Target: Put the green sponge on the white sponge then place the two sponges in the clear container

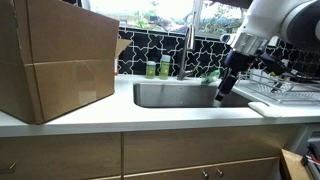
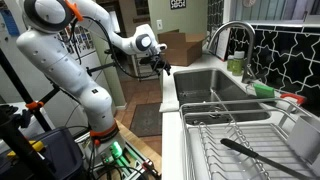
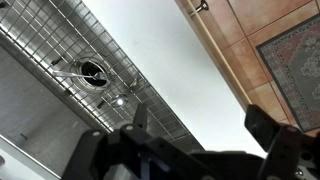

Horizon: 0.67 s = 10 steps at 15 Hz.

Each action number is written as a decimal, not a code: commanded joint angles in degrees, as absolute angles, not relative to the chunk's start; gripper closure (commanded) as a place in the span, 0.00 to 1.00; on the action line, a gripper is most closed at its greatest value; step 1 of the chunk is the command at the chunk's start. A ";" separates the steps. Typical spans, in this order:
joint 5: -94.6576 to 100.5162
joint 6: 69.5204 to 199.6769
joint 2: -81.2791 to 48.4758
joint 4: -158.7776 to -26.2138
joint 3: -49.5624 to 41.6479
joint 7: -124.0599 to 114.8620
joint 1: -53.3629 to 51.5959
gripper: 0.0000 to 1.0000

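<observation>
My gripper [image 1: 226, 92] [image 2: 160, 62] hangs open in the air over the front rim of the sink, nothing between its fingers. In the wrist view the gripper [image 3: 205, 128] frames bare white counter [image 3: 180, 60], one dark finger [image 3: 268, 125] left of center and one at the right. A bright green slab, apparently the green sponge [image 1: 212, 73] [image 2: 262, 90], lies on the ledge behind the sink by the faucet. A flat white pad, likely the white sponge [image 1: 258, 108], rests on the counter to the right of the sink. I cannot make out the clear container.
A big cardboard box [image 1: 60, 60] fills the counter on one side. The steel sink [image 1: 180, 95] [image 3: 60, 60] has a wire grid and drain. Two green bottles [image 1: 158, 68] stand behind it beside the faucet [image 1: 188, 45]. A wire dish rack [image 1: 285, 85] [image 2: 235, 135] holds a dark utensil.
</observation>
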<state>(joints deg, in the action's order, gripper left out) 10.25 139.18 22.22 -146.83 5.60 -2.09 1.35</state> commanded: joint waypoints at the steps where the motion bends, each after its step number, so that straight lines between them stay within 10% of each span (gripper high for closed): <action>1: 10.49 138.96 22.23 -146.74 5.06 -2.26 0.79 0.00; 10: 9.66 139.90 22.04 -145.45 2.42 -4.56 3.66 0.00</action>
